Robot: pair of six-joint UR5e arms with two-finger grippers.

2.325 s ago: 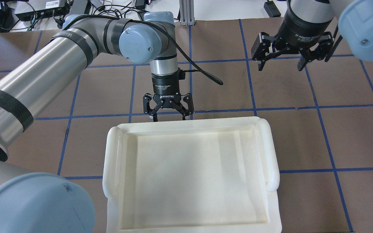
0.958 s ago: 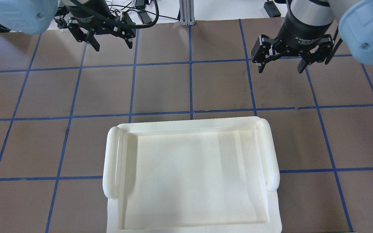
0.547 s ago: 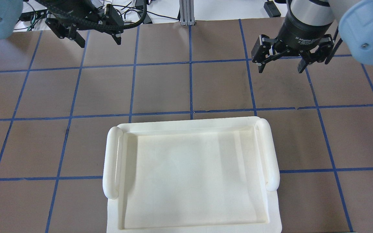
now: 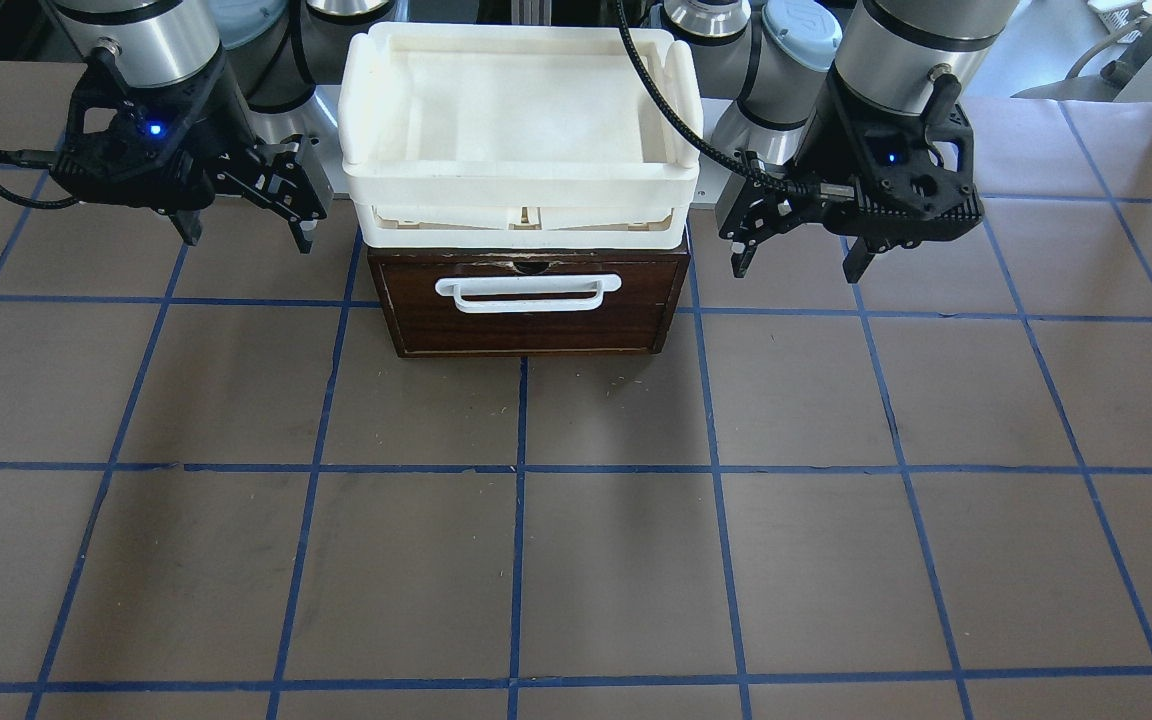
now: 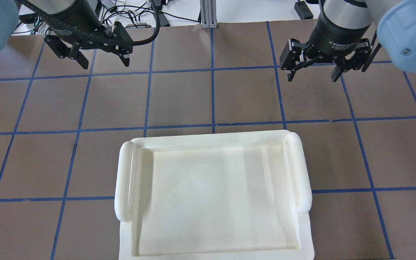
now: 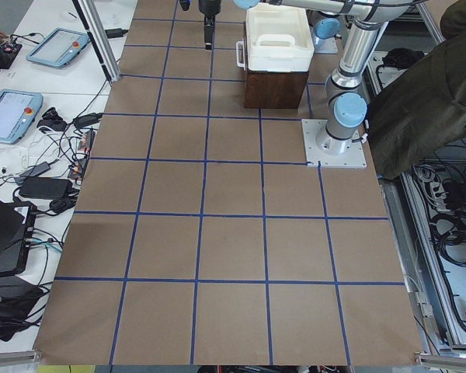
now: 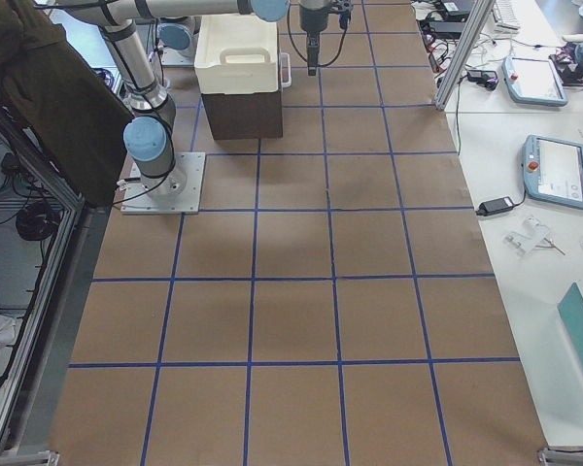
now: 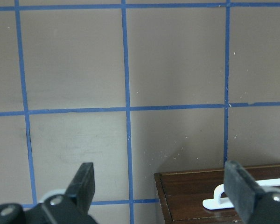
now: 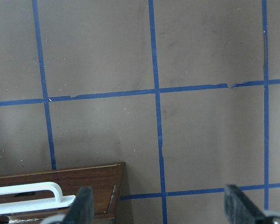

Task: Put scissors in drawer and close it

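The dark brown drawer [image 4: 528, 318] with its white bar handle [image 4: 528, 292] sits shut under a white tray [image 4: 521, 195]. The scissors show in no view. My left gripper [image 5: 104, 63] is open and empty, hovering above the table beside the drawer; in the front view the left gripper [image 4: 796, 266] is right of the drawer. My right gripper [image 5: 312, 75] is open and empty on the other side, also shown in the front view [image 4: 246, 238]. The left wrist view shows a drawer corner [image 8: 196, 191]; the right wrist view shows the other corner [image 9: 70, 184].
The white tray [image 5: 125, 180] covers the whole drawer from overhead. The brown table has a blue tape grid [image 4: 521, 468]. Cables and devices lie beyond the far table edge [image 5: 128, 14]. A person in dark clothes [image 6: 419, 101] stands behind the robot base.
My left gripper was low at the drawer's front edge 2.3 s ago; it has since lifted and swung away to the left. The right gripper has barely moved.
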